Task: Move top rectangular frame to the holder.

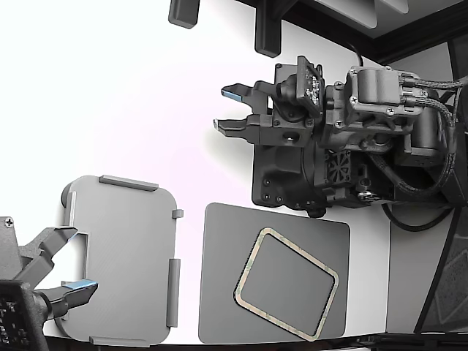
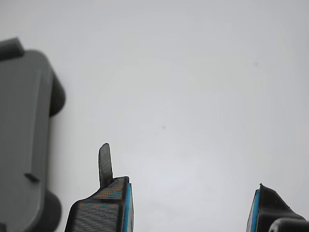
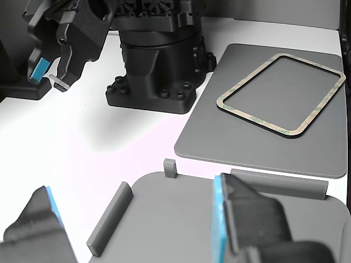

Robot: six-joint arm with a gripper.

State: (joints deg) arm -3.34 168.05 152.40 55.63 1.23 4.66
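a plain white tabletop [image 1: 131, 95] fills the scene, bright and glossy, with dark machine housing past its far edge. on it lies a flat dark grey mat [image 1: 219, 292] near the front edge, toward the exterior view's right. the top rectangular frame [image 1: 251, 263] lies flat on that mat, inside its outline, turned askew so its long axis runs diagonally to the mat's sides and to the table's front edge. the holder [image 1: 124, 248] sits on the tabletop just beside the mat, toward the front-left corner in the exterior view, apart from the frame, raised tabs along its edges. the gripper [image 1: 228, 107] hangs above bare tabletop beyond the mat, close to the arm's black base [image 1: 281, 175], its blue-padded fingers [image 2: 126, 203] spread apart with nothing between them. a second gripper [image 1: 69, 263] reaches over the holder's left edge in the exterior view, its fingers parted as well.
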